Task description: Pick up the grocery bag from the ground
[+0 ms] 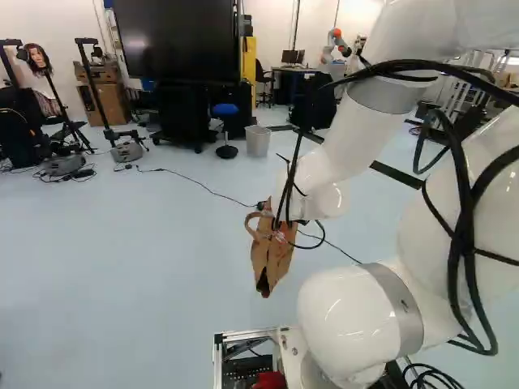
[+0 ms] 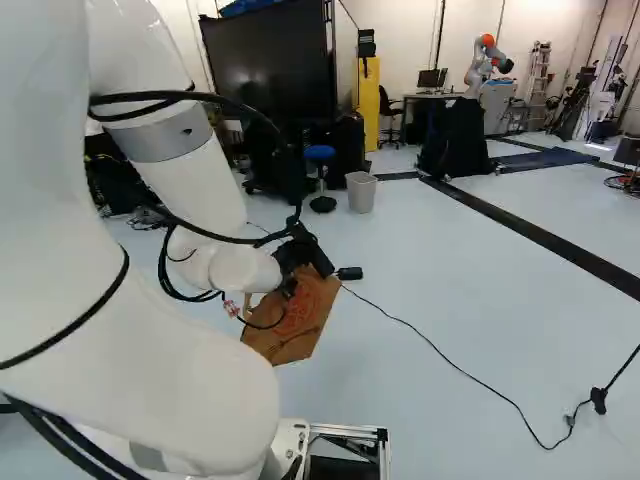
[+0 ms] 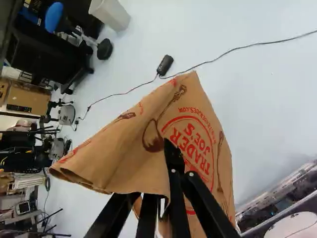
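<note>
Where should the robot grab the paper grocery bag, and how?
Probably by its paper handle, coming down from above on the side where it sticks out, at the left of the left base view. The handle makes a loop near the upper end of the bag, so it looks easier to pinch than the bag's broad side.

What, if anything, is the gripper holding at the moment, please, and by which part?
The gripper is holding the brown grocery bag, pinching its paper wall at the open top edge.
</note>
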### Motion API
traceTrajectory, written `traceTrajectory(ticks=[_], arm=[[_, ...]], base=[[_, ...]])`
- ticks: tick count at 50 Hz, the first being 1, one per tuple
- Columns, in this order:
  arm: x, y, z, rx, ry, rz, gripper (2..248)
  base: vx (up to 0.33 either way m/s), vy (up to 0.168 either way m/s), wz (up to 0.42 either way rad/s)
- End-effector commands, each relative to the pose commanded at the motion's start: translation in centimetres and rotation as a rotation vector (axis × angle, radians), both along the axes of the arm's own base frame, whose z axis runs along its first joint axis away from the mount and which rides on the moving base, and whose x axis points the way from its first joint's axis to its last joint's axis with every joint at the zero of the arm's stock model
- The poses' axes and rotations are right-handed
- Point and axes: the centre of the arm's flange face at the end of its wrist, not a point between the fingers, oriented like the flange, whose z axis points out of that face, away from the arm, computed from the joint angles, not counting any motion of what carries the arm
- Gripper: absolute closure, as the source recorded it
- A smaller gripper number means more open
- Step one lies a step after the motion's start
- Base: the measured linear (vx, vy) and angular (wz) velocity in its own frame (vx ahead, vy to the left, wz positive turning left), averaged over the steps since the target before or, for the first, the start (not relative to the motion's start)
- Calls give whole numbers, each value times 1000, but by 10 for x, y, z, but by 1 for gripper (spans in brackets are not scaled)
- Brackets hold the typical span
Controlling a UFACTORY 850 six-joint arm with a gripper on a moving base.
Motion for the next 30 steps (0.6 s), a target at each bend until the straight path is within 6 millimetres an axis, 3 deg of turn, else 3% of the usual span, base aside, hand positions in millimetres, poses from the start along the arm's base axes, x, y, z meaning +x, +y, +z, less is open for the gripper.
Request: traceTrajectory(ticks=[30], arm=[[-2,-4,16,-262,-183,208,226]], base=[[0,0,0]])
